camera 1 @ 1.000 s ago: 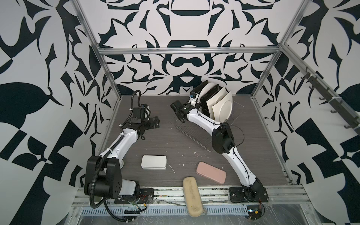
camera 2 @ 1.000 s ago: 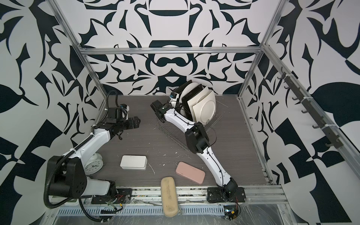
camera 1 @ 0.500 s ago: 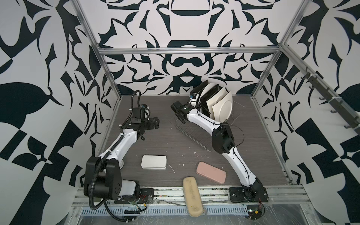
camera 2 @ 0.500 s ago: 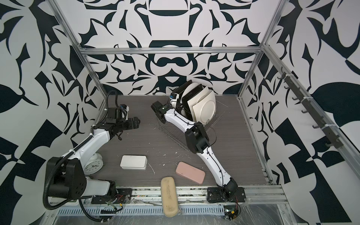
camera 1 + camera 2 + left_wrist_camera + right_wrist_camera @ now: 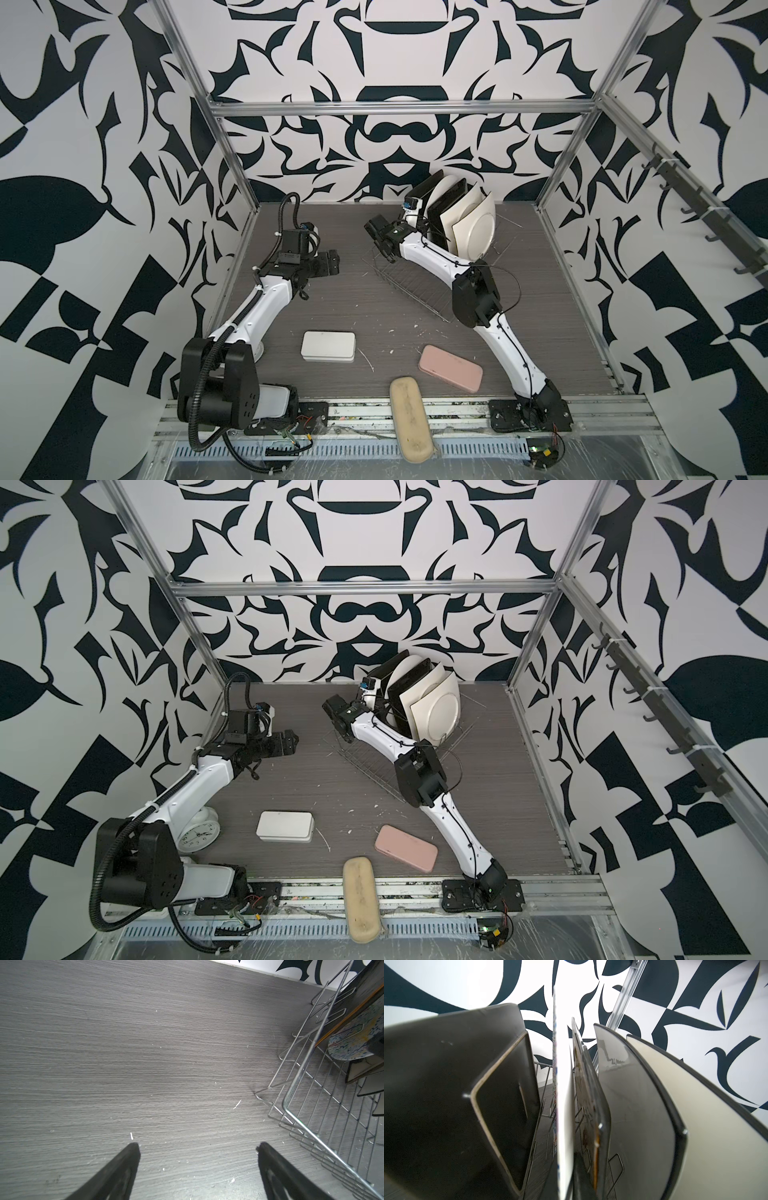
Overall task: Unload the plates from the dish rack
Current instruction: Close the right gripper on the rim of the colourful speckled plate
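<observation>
Several plates [image 5: 469,220] stand upright at the far end of the wire dish rack [image 5: 415,282], also seen in the second top view as plates [image 5: 432,704] and rack [image 5: 370,766]. My right gripper [image 5: 419,216] reaches in among them from the left. In the right wrist view the right gripper [image 5: 565,1167] is shut on the thin edge of the round squiggle plate [image 5: 564,1118], between a black square plate [image 5: 446,1105] and the flowered plate [image 5: 585,1088]. My left gripper [image 5: 198,1147] hangs open over bare table, left of the rack [image 5: 311,1126].
A white tin [image 5: 328,345], a pink case [image 5: 451,368] and a beige case [image 5: 411,424] lie near the front edge. A small clock [image 5: 198,833] stands by the left arm's base. Patterned walls and metal posts close in the table.
</observation>
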Robot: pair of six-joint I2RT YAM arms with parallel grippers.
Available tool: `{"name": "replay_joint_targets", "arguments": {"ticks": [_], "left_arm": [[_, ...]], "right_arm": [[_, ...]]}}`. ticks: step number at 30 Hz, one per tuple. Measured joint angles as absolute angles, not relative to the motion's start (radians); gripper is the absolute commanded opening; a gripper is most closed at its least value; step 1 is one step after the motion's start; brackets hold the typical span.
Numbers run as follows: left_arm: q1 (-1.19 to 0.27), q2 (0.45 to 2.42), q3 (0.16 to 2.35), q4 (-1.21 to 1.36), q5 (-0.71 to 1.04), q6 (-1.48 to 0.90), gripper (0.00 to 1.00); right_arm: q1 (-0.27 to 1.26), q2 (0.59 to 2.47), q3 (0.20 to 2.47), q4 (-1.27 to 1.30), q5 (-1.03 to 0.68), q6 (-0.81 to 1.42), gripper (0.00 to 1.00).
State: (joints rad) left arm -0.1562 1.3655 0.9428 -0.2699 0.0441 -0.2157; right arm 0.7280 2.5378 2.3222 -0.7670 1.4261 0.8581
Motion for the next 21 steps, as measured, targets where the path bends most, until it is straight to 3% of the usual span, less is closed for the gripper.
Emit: {"name": "replay_joint_targets", "arguments": {"ticks": [21], "left_arm": [[-0.156, 1.364, 0.943, -0.274, 0.042, -0.212, 0.93]], "right_arm": [[0.727, 2.44, 2.181, -0.414, 1.501, 0.534, 0.0]]}}
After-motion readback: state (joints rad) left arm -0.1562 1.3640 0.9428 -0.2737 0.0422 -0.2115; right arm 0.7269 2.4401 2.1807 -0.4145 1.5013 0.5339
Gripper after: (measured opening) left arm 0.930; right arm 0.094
